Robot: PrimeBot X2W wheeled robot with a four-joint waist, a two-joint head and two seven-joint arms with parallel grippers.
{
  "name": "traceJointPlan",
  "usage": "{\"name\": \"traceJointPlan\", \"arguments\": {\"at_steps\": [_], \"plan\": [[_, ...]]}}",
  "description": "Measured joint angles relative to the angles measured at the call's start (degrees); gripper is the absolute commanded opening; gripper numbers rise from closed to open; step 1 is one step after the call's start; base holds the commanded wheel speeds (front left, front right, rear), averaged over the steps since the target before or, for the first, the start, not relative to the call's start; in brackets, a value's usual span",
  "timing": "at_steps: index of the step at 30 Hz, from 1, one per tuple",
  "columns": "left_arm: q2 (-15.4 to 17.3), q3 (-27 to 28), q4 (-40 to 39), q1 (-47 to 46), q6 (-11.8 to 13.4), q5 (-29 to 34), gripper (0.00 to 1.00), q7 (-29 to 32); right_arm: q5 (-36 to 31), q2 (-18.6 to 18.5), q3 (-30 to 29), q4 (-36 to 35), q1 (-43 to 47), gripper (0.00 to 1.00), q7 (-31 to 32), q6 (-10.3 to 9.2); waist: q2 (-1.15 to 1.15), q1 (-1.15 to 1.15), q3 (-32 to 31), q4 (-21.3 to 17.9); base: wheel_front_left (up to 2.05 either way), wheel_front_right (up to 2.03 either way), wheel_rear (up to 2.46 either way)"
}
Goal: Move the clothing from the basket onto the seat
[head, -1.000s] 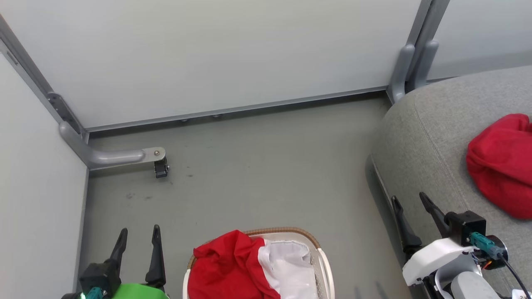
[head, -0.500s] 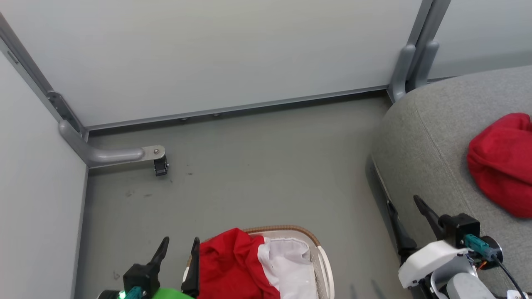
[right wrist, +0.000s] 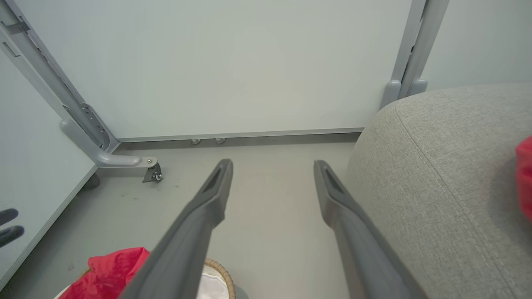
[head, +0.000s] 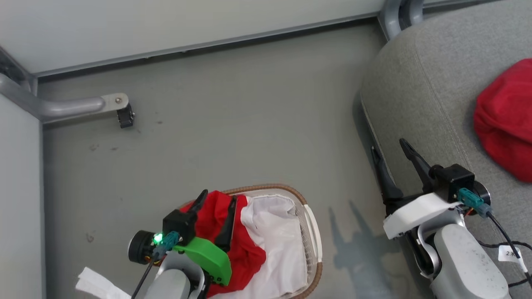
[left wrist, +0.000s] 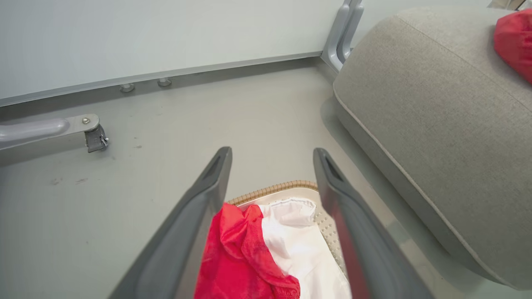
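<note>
A matt grey-green floor [head: 232, 124], lightly scuffed, fills the corner, closed in by pale partition panels [head: 166, 20] on grey metal frames. One frame's foot [head: 66, 107] lies along the floor and ends in a small black castor [head: 124, 117].

To the right is the grey woven sofa [head: 419, 95], with a rounded edge and a stitched seam. A red bundle [head: 505, 120] of clothing lies on the sofa, well away from the edge.

The white perforated basket [head: 270, 187] stands on the floor, near the sofa but apart from it. Inside, red clothing [head: 249, 257] fills the left half, against the white cloth lining [head: 274, 232].

The left gripper [head: 218, 195] hangs over the basket with its two dark fingers wide apart, straddling the red clothing. Whether they touch it cannot be told. The right gripper [head: 388, 145] is spread just as wide at the sofa's front edge, with one finger over the floor and the other over the upholstery.

The head camera has tilted down since a second ago, so the whole scene sits higher in its view. Against the basket, the left gripper has crossed from bare floor on the basket's left side to a spot above the red clothing. The right gripper keeps its place by the sofa's edge, and the red bundle has not moved.
</note>
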Motion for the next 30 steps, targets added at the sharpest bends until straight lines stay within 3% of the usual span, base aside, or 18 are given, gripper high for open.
{"name": "traceJointPlan", "arguments": {"at_steps": [19, 30], "plan": [[2.5, -10.6, 18.9, -17.6, 0.0, -1.9, 1.00, 0.0, 0.3, 2.5, 0.4, -4.2, -8.5, 1.00, 0.0, 0.00, 0.00, 0.00, 19.7, -6.8, 0.00, 0.00, 0.00], [3.9, -12.6, 30.7, -25.5, 0.0, -1.6, 1.00, 0.0, 0.5, 3.2, -0.3, -5.4, -10.3, 1.00, 0.0, 0.01, 0.00, 0.01, 28.9, -9.6, 0.00, 0.00, 0.00]]}}
